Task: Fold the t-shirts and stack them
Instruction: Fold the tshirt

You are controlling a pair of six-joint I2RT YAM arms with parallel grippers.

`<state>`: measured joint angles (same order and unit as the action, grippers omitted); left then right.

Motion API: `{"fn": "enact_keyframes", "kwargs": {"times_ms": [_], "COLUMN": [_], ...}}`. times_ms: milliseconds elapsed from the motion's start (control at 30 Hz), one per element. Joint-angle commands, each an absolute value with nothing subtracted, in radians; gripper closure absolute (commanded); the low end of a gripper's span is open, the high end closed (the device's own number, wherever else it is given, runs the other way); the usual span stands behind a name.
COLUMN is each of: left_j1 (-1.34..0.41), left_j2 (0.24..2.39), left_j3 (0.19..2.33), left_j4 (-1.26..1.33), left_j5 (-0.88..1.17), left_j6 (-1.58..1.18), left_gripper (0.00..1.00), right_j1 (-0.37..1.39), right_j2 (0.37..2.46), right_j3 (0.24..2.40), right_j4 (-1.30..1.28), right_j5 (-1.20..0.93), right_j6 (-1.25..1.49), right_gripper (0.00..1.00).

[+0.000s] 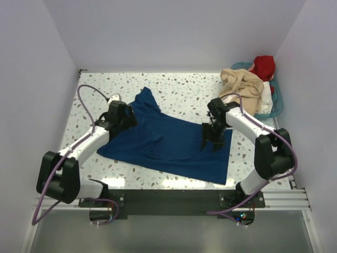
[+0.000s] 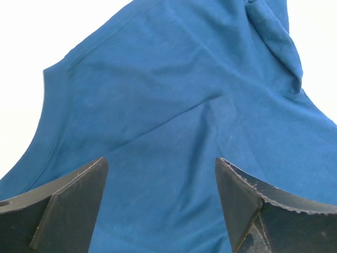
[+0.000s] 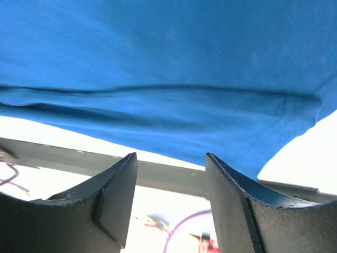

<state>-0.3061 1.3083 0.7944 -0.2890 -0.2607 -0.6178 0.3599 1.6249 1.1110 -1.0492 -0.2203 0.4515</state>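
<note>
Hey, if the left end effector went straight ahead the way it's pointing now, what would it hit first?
The blue shirt. The left end effector is open and aimed at the spread cloth, with nothing in between. The wrist view doesn't show how far off the cloth is.

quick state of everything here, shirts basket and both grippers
navy t-shirt: laid out on the table, unfolded, wrinkled
beige t-shirt: crumpled, draped over the basket rim
red t-shirt: bunched in the basket
white t-shirt: bunched in the basket
teal basket: upright, holding shirts
left gripper: open, over the navy t-shirt
right gripper: open, holding nothing
</note>
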Motion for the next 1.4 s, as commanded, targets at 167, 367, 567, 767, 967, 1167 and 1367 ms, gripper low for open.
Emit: {"fn": "enact_keyframes", "kwargs": {"times_ms": [167,367,567,767,967,1167,1367], "left_j1": [-0.305,-0.305,-0.304,-0.304,-0.304,-0.305,-0.307], "left_j2": [1.488,1.615,1.7,1.726,1.738,1.758,1.779], "left_j3": [0.902,0.977,1.031,1.029,1.031,1.039,1.051], "left_j4": [-0.101,-0.06,-0.066,-0.054,-0.054,-0.058,-0.049], "left_j5": [-0.098,-0.058,-0.038,-0.021,-0.017,-0.017,-0.005], "left_j6": [-0.506,-0.483,-0.472,-0.488,-0.489,-0.485,-0.483], "left_gripper": [0.17,0.24,0.31,0.34,0.36,0.4,0.45], "right_j1": [0.435,0.569,0.658,0.68,0.684,0.693,0.698], "right_j2": [1.669,1.844,2.014,2.074,2.109,2.143,2.163], "right_j3": [1.308,1.483,1.574,1.605,1.626,1.643,1.652], "right_j4": [-0.76,-0.657,-0.615,-0.597,-0.574,-0.578,-0.597], "right_j5": [-0.337,-0.344,-0.319,-0.299,-0.295,-0.316,-0.321], "right_j6": [0.6,0.684,0.721,0.724,0.733,0.736,0.736], "right_gripper": [0.43,0.45,0.48,0.48,0.49,0.51,0.52]}}
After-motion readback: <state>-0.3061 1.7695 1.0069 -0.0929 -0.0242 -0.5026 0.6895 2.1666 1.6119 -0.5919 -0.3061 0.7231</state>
